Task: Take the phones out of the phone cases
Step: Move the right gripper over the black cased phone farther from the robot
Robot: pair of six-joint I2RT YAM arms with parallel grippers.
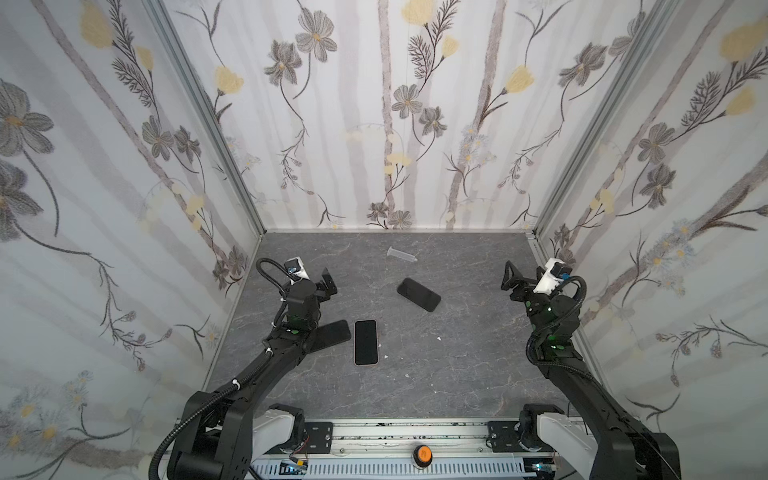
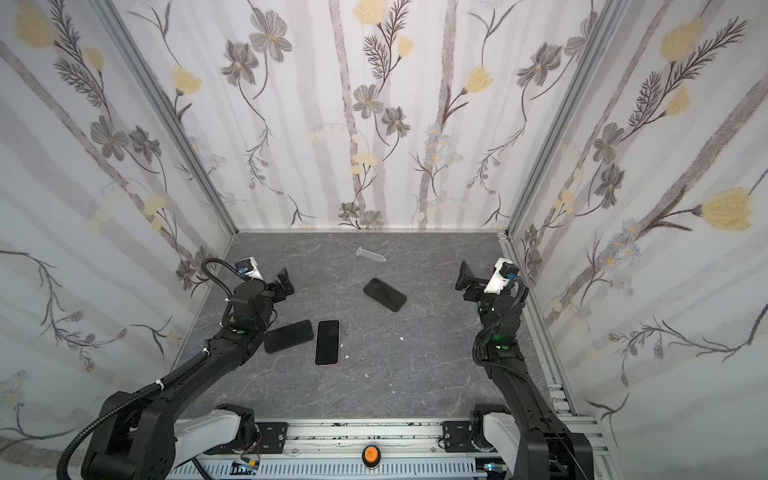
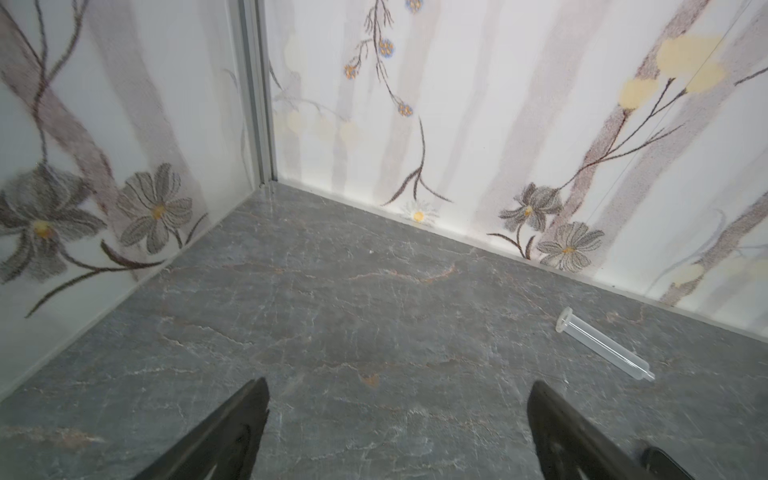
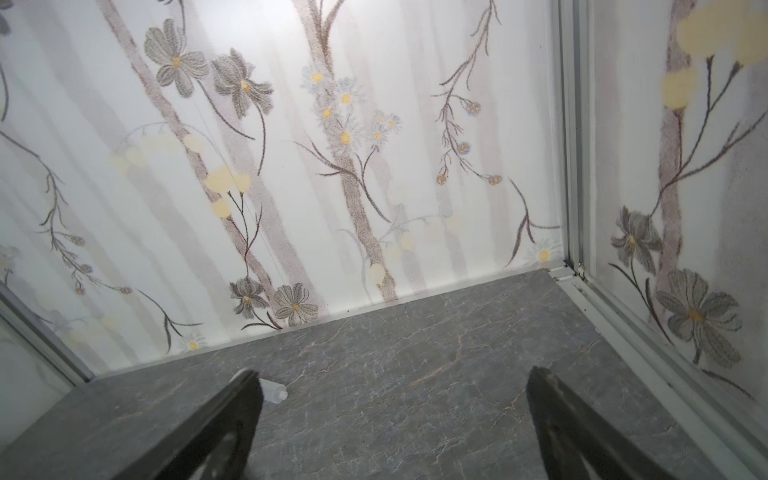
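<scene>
Three dark phone-shaped slabs lie flat on the grey marble floor. One phone lies screen up with a thin pinkish rim. A glossy slab lies to its left, partly under my left arm. A matte black slab lies tilted in the middle. I cannot tell which of them is the phone case. My left gripper hovers open and empty, beyond the two left slabs. At the right, clear of all three, my right gripper also stands open and empty.
A clear plastic syringe barrel lies near the back wall. Flowered walls close in the left, back and right sides. A metal rail with an orange knob runs along the front. Small white specks dot the floor.
</scene>
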